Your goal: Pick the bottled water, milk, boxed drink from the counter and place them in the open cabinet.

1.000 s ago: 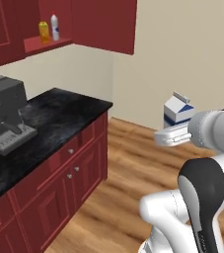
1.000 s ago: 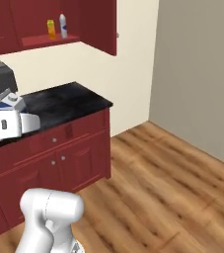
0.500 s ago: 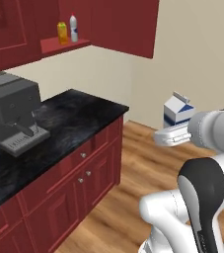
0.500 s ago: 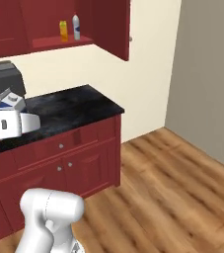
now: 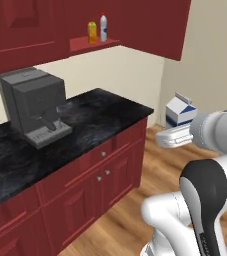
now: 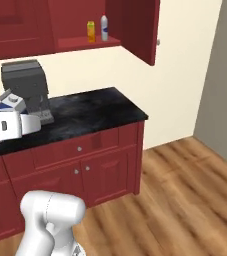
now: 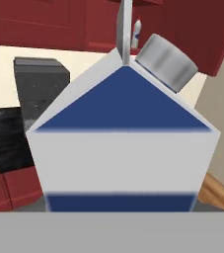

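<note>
White gable-top milk carton point(image 5: 180, 110) with blue band, grey cap: upright in the air, off the counter's end, above the wood floor point(image 6: 185, 190). White two-finger gripper point(image 5: 174, 137) clamped on its base. Slim clear bottled water point(image 5: 103, 27), red cap, and orange-yellow boxed drink point(image 5: 92, 32) stand side by side on the open dark red cabinet's shelf point(image 5: 92, 44). Below: glossy black marbled counter point(image 5: 85, 125), grey coffee machine point(image 5: 34, 105) on it.

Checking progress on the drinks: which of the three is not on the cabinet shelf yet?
The white gable-top milk carton with the blue band, held up off the counter in the jaws. The orange-yellow boxed drink and the red-capped water bottle stand on the shelf.
</note>
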